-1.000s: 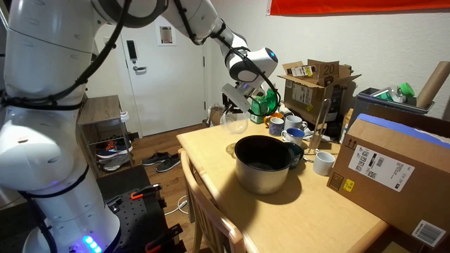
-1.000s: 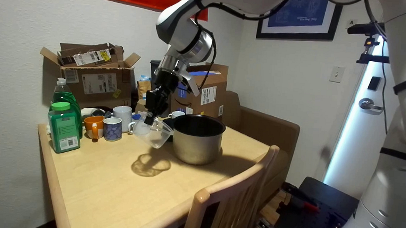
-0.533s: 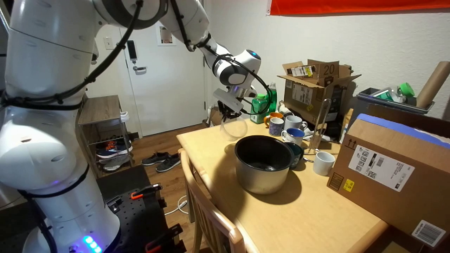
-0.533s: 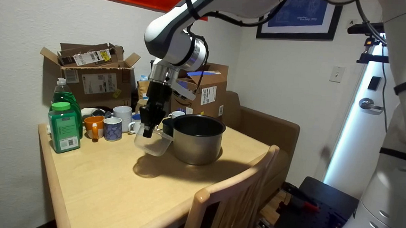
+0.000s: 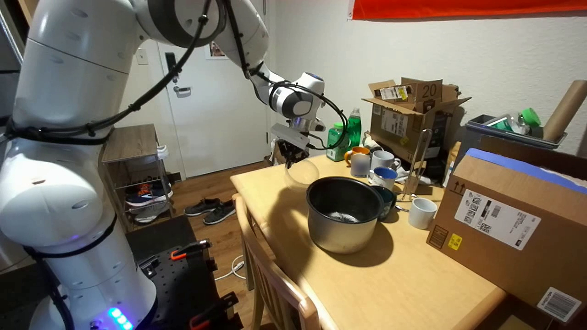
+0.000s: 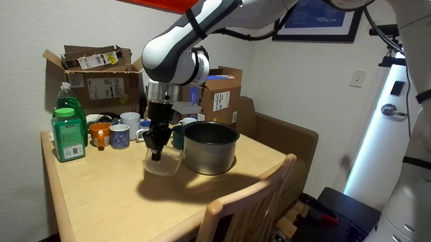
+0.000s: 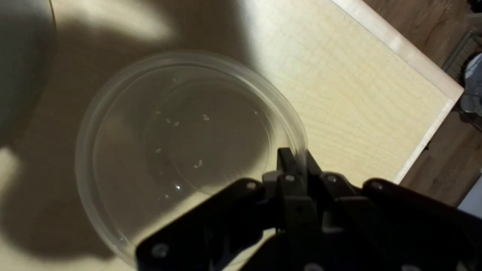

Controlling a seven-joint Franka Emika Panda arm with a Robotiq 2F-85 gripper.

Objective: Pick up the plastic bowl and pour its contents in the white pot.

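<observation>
Several pale grains (image 7: 206,117) lay scattered inside the plastic bowl (image 7: 211,141), so my read: pour mostly done, residue left. Pale stuff (image 5: 343,217) at the bottom of the white pot (image 6: 210,157) in an exterior view fit that. Tool (image 7: 298,162) was clamped on one edge of the bowl's rim; bowl was mouth up, slightly tilted, low at the worktop (image 6: 101,196), just beside the pot. Contact with pot or worktop: couldn't tell, clear plastic hid the gaps. Main risk was the one-sided grip on what looked like a thin wall: any push under the far side would lever the bowl about the fingertips, so it could twist or pop loose. If set-down came next, the tilt would probably land one edge first; driving on would flex the wall, and letting go then could make it rock and shed grains. Next risk, side clearance: drift toward the pot would likely catch the rim and swing the bowl in the grip, or shove the pot into the dark green mug (image 6: 178,137) just beside it. Bowl also looked lower than the pot's rim, so a repeat pour without lifting first would probably hit the wall.
</observation>
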